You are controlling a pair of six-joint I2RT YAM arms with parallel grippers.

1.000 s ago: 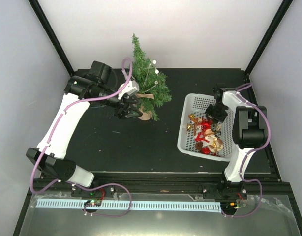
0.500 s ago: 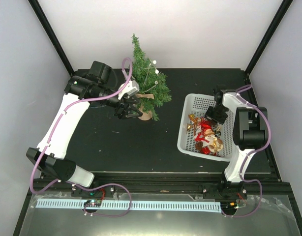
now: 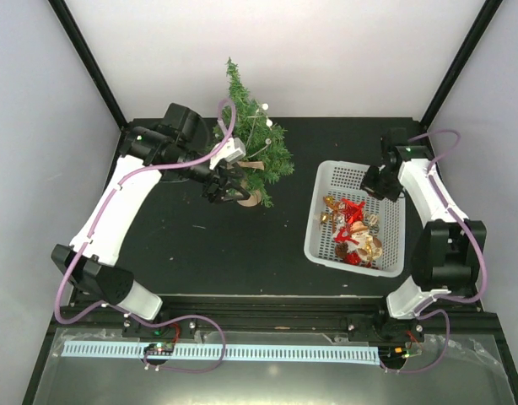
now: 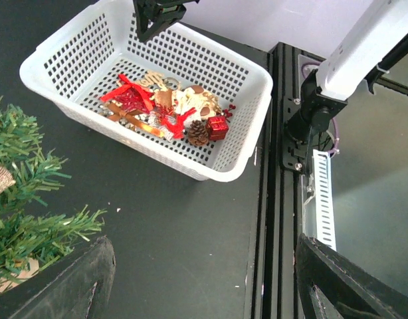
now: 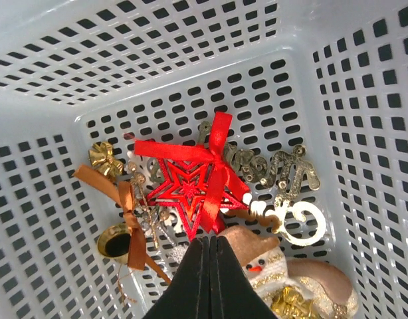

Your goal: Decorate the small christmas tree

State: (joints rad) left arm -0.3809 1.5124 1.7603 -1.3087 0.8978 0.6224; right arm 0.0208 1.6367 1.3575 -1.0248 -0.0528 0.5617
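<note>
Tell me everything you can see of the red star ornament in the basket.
The red star is a flat openwork cutout of nested five-point outlines, matte, perhaps wood. A shiny red ribbon is tied at one point, its tails loose. The star lies flat, face up, in the white basket among other ornaments. In the right wrist view, gold glitter lettering lies beside it, a snowman is at its lower point, and a gold bell sits on its other side.

The small christmas tree (image 3: 252, 139) stands upright near the table's middle, green, brown-based
</note>
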